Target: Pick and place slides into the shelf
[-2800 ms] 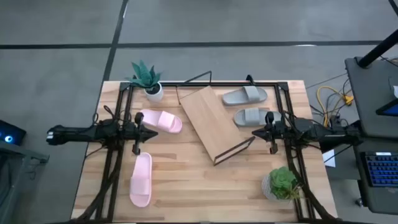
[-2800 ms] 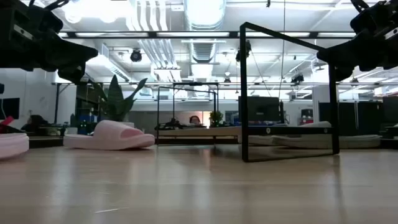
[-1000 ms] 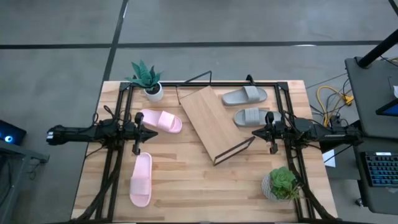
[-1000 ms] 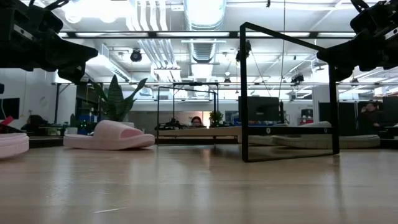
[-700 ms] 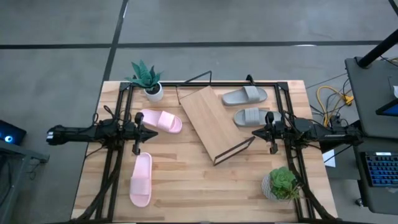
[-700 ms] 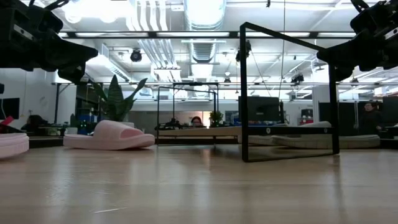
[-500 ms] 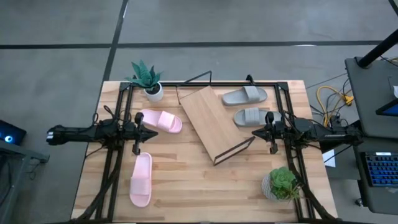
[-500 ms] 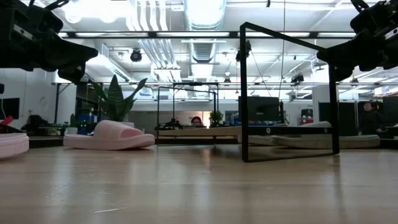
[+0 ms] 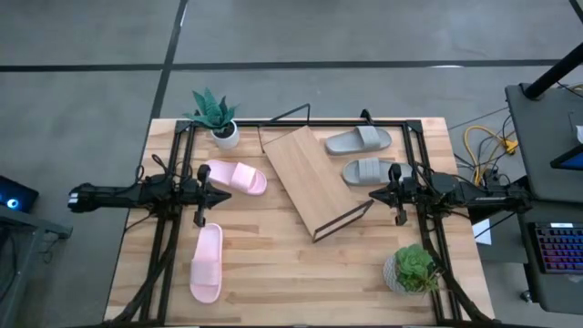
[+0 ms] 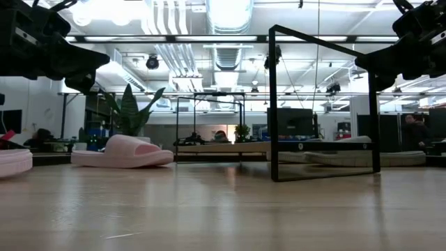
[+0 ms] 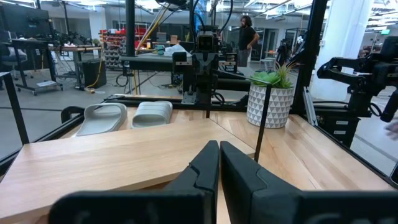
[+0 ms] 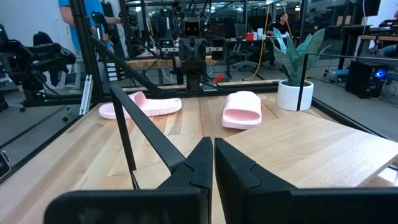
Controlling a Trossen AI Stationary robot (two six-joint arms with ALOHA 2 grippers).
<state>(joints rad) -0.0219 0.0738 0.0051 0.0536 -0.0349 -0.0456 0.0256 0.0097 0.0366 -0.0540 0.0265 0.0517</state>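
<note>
Nothing yet is sitting on the shelf [image 9: 312, 181]; both arms are waiting with fingers clenched and holding nothing.

Seemingly the task is standing at its first pick. In the overhead frame the left gripper [image 9: 202, 194] is hovering at middle left, between one pink slide [image 9: 236, 176] just above it and the other pink slide [image 9: 207, 262] below, touching neither. The right gripper [image 9: 394, 194] is hovering at middle right, just beside the nearer grey slide [image 9: 373, 169], with the second grey slide [image 9: 359, 139] higher up. The slanted shelf is lying at centre on the table [image 9: 273, 273]. Next, an arm is needing to open its fingers and lower over a slide.
</note>
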